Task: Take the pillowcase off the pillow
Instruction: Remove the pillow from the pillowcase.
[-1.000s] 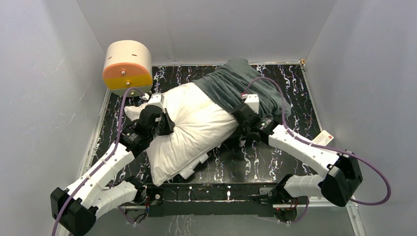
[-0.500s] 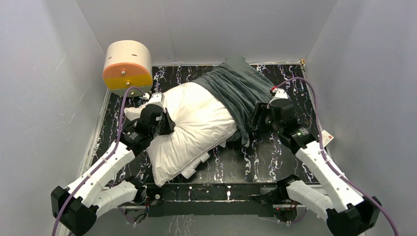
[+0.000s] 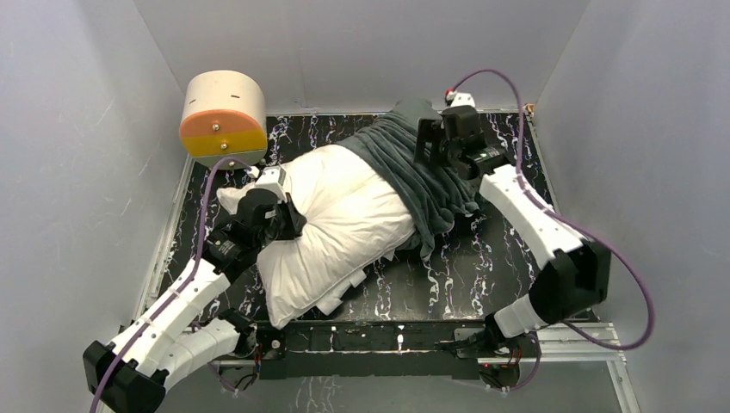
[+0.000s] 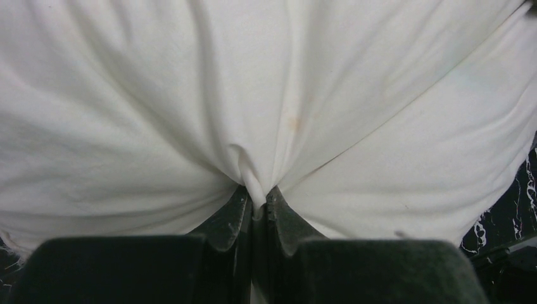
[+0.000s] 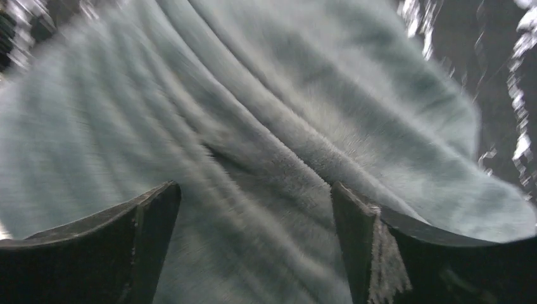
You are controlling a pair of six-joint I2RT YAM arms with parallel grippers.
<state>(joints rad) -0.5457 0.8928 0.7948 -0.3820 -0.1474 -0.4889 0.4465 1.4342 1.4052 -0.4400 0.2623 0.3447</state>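
- Pillowcase [image 3: 413,172], soft grey plush, likely limp and light, covers only the upper-right end of the pillow [image 3: 344,228], mid-frame.
- Left gripper [image 4: 258,195] pinches a pillow fold tight.
- Right gripper [image 5: 253,190] gapes wide above the plush, empty; the bunched far edge looks grabbable.

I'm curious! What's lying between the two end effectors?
In the top view, the pillow and bunched pillowcase span between the left end effector and the right end effector.

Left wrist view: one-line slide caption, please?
Left hand shut on a pinched fold of the plump white wrinkled fabric pillow.
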